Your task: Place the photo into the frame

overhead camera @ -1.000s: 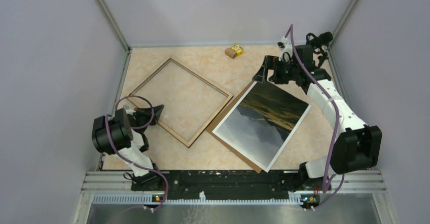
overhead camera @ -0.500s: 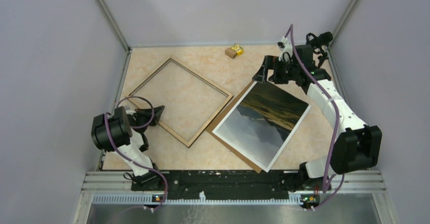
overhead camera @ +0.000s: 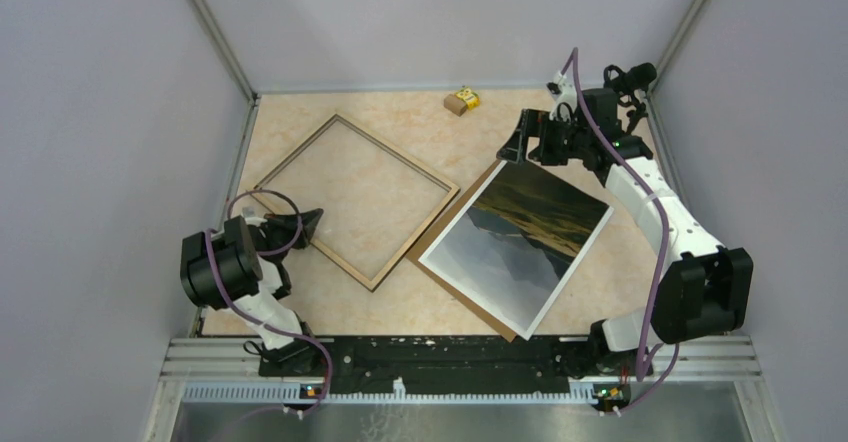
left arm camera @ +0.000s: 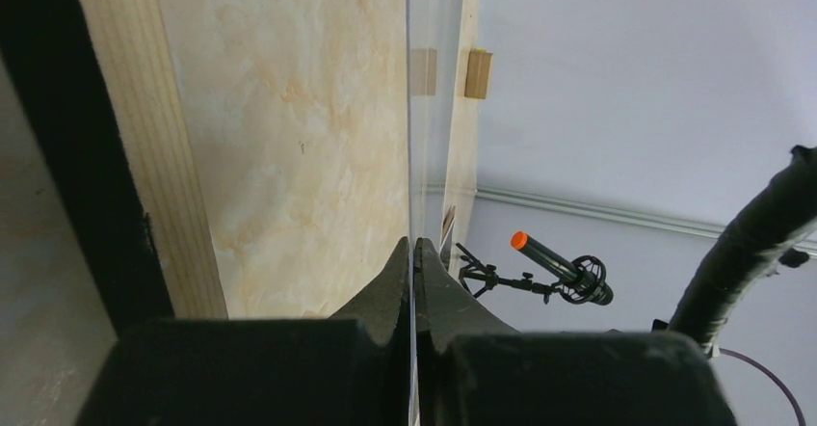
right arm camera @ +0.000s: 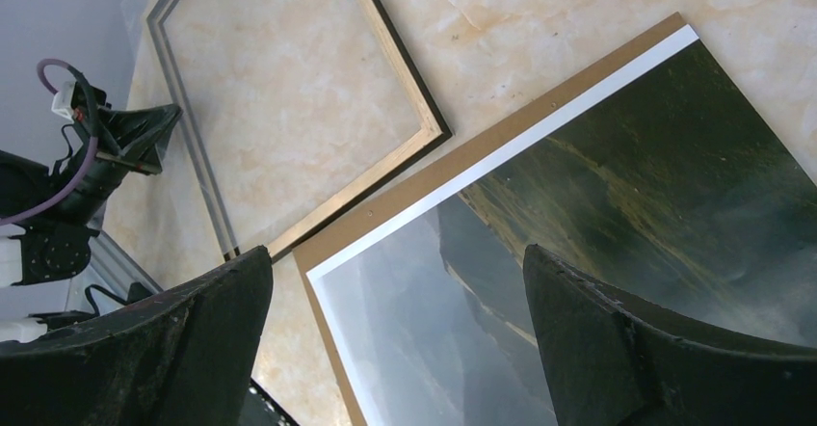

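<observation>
The frame [overhead camera: 398,153] lies back-up at centre left, showing its light-wood rim; its rim also shows in the right wrist view [right arm camera: 397,55] and the left wrist view [left arm camera: 144,137]. The photo [overhead camera: 520,237] lies face-up at the right on a brown backing board [overhead camera: 462,302]. My left gripper [overhead camera: 300,224] is at the frame's near-left side, shut [left arm camera: 413,243] on the edge of a thin clear sheet [left arm camera: 412,108]. My right gripper [overhead camera: 522,142] is open and empty, above the photo's far corner [right arm camera: 395,252].
A small brown and yellow box [overhead camera: 462,100] sits at the back of the table. The backing board [right arm camera: 405,198] nearly touches the frame's right corner. Grey walls close in the table on the left, back and right.
The left arm's upper part has shifted slightly; its gripper stays at the frame's side. The right arm, photo and frame have not moved.
</observation>
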Controlling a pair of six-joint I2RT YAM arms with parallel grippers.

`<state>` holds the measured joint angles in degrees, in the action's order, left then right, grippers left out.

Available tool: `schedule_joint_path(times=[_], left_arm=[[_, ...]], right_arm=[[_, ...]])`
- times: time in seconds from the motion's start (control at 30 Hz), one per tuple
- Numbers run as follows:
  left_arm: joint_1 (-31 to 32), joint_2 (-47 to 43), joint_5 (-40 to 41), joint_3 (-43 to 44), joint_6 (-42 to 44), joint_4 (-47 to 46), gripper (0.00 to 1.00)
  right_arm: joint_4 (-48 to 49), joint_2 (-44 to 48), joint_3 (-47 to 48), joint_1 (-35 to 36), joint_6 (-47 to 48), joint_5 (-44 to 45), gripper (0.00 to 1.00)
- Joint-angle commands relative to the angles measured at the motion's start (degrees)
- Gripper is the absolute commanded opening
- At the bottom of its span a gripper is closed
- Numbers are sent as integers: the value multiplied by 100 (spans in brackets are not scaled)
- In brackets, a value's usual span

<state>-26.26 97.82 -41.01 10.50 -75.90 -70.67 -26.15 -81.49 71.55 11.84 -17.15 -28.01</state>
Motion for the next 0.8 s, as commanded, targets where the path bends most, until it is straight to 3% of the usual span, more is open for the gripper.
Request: schedule_joint_path(times=[0.0, 0.3, 0.77], left_arm=[[-127, -359, -116, 81, 334, 204, 0], [-151, -248, -223, 150, 355, 220, 0], [-134, 1196, -475, -52, -1011, -2087, 0]], right_arm=[[197, 206, -64, -12, -21, -121, 99], [206, 208, -69, -8, -26, -148, 99], [233, 188, -81, -6, -34, -174, 99]])
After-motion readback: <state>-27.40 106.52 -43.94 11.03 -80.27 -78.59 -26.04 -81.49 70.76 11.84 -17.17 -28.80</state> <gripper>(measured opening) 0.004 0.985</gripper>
